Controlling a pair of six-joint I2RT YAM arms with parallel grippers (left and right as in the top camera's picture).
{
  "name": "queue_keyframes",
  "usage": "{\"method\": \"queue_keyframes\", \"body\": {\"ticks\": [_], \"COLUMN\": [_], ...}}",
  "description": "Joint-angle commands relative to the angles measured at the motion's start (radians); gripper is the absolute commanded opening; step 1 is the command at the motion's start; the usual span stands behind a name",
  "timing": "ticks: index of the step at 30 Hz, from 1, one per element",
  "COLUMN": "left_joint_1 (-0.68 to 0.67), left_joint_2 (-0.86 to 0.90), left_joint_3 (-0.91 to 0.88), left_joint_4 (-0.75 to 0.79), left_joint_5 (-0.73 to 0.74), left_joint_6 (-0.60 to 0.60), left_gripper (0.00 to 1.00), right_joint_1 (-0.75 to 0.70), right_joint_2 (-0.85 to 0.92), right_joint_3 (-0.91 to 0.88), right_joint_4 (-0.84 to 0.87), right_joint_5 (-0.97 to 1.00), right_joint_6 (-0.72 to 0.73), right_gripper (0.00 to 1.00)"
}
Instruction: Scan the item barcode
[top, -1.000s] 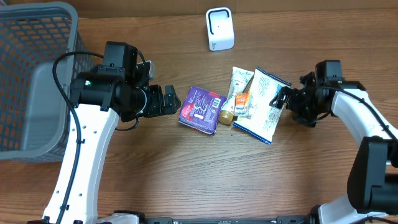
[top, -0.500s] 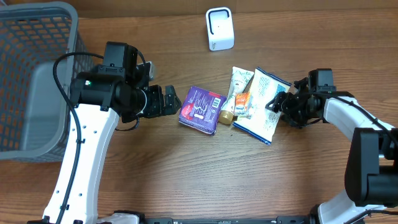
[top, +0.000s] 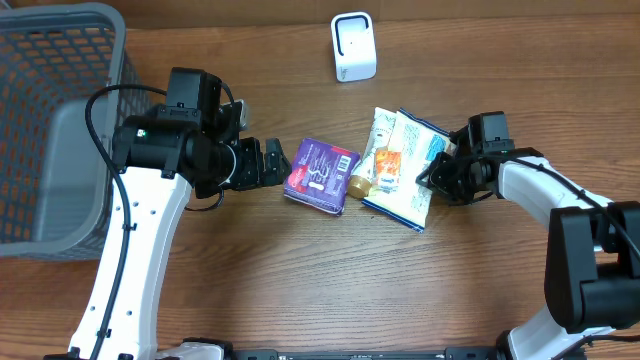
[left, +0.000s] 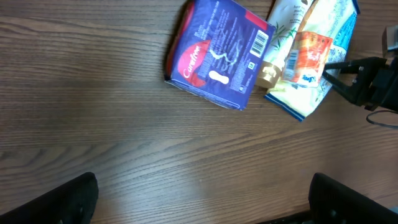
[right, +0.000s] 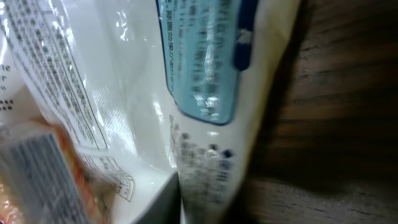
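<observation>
Pinching snack bag (top: 410, 190) at its right edge: right jaws closed; left jaws open, near purple box (top: 320, 175).

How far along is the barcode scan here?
Done: nothing looks scanned; the purple box and tube lie on the table. In hand: the right gripper is at the edge of the bag, grip unclear; the left gripper hangs open. Left: lifting an item to the white scanner.

A glossy white plastic pouch (right: 118, 93) fills most of the frame, very close, with a pale blue printed panel (right: 202, 68) on it. An orange packet (right: 37, 180) touches its lower left, blurred. Dark brown wooden tabletop (right: 342, 124) shows at right.
</observation>
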Motion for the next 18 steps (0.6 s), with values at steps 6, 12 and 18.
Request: {"method": "queue_keyframes", "body": {"ticks": [6, 12, 18], "left_joint_1": [-0.003, -0.003, -0.003], "left_joint_2": [0.005, 0.005, 0.005], "left_joint_3": [0.004, 0.004, 0.004], "left_joint_4": [-0.002, -0.001, 0.006], "left_joint_5": [0.011, 0.011, 0.011], "left_joint_6": [-0.002, -0.003, -0.003], "left_gripper": [1.0, 1.0, 1.0], "right_joint_1": [-0.028, -0.013, 0.031], "right_joint_2": [-0.026, -0.122, -0.156], "right_joint_3": [0.134, 0.381, 0.551], "right_joint_4": [-0.207, -0.562, -0.844], "right_joint_5": [0.159, 0.549, 0.773], "right_joint_6": [0.011, 0.014, 0.103], "right_gripper": [0.04, 0.04, 0.04]}}
